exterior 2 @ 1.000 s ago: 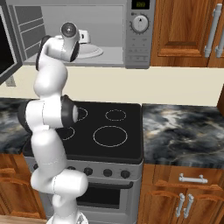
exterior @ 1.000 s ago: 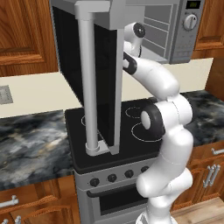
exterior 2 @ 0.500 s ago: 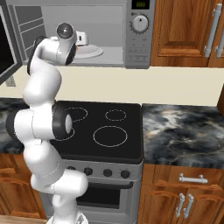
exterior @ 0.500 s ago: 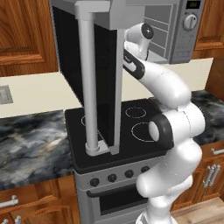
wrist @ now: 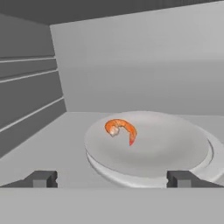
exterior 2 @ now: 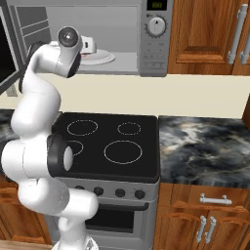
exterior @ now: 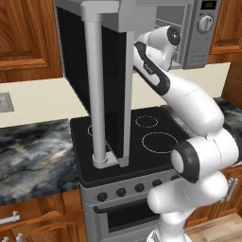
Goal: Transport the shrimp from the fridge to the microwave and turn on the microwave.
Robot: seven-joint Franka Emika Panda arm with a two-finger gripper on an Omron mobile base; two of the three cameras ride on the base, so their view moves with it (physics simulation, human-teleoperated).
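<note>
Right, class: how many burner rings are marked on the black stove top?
4 on the stove top: rear left, rear right, front right, front left, partly hidden behind the arm.

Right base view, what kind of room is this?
A home kitchen, rendered rather than real: a black-topped stove with an oven below, an open microwave above it, wooden cabinets and a marbled counter.

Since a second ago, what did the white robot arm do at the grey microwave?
The white arm's elbow swung out toward the camera, while its two-finger gripper stayed at the wide grey steel microwave's opening, jaws wide and empty. The orange shrimp lies on the round grey plate. The black glass door stayed open.
</note>
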